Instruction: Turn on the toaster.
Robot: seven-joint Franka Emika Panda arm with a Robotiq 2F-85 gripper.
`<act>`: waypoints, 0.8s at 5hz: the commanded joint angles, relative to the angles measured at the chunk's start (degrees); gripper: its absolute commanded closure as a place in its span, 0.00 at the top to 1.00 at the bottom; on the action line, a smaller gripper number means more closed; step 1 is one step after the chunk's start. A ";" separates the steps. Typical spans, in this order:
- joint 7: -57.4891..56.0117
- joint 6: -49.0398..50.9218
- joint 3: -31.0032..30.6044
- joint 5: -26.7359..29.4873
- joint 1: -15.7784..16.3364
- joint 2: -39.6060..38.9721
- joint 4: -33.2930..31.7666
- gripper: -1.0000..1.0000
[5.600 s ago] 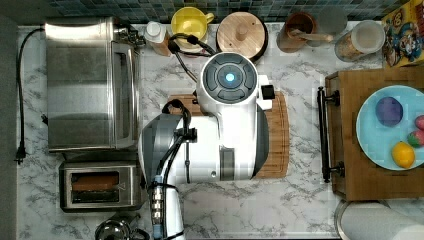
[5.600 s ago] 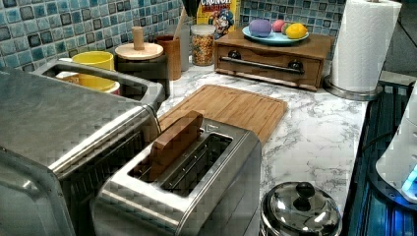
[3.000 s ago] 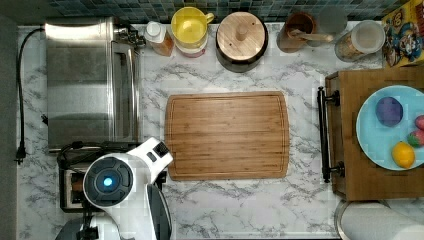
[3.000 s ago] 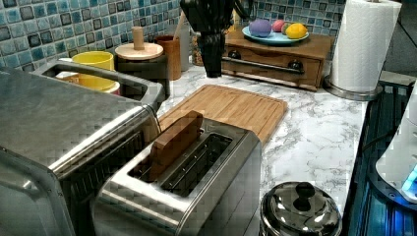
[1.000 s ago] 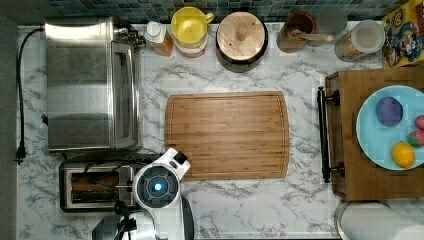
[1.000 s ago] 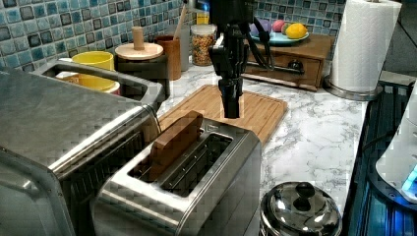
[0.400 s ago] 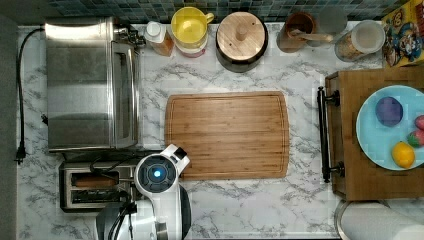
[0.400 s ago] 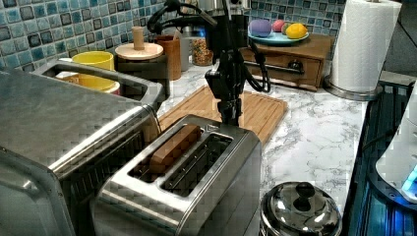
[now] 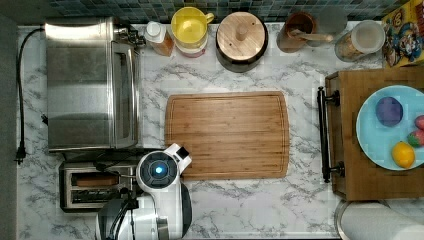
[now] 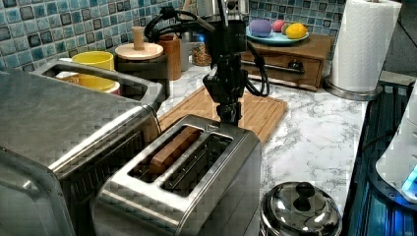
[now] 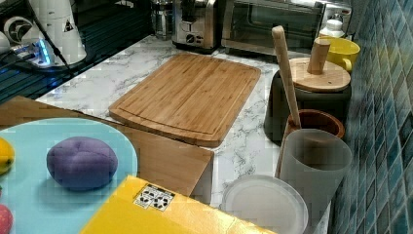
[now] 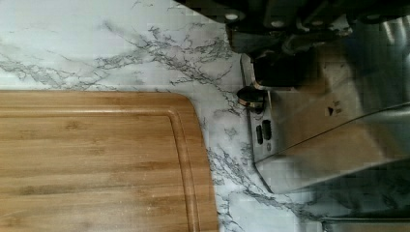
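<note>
Arm pose: the white Franka arm is reaching straight down in the left view, its black wrist and cabling hanging over the far end of the small boxy stainless-steel toaster (image 10: 196, 172); in the top view its round white joint is sitting at the top view's right end of the toaster.
Claw: the black claw (image 10: 229, 112) is pointing down at the toaster's far end face, its tip touching or just above the top edge there; whether its fingers are open or closed I cannot tell. In the wrist view it is pressing close against the toaster's end panel, beside a small round knob (image 12: 247, 97).
Toaster place: it is standing on the white marble tabletop (image 9: 300, 210), at the top view's lower left, just below the large steel toaster oven (image 9: 90, 82) and just left of the bamboo cutting board (image 9: 227, 135).
Counts: one toaster with two long slots; one brown bread slice (image 10: 172, 146) is sitting low in the left view's left slot; one cutting board; one steel pot lid with a black knob (image 10: 300, 209) near the toaster.
</note>
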State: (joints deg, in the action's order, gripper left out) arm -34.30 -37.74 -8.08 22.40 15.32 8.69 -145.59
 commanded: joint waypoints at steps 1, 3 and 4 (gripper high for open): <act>6.29 -8.45 -3.84 2.27 3.72 -13.69 -6.18 0.00; 6.41 -8.52 -5.12 2.11 2.42 -13.71 -6.20 0.00; 6.33 -8.46 -4.25 2.23 3.30 -13.70 -6.20 0.00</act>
State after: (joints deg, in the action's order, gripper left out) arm -32.96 -40.45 -8.55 22.37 14.97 3.92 -144.25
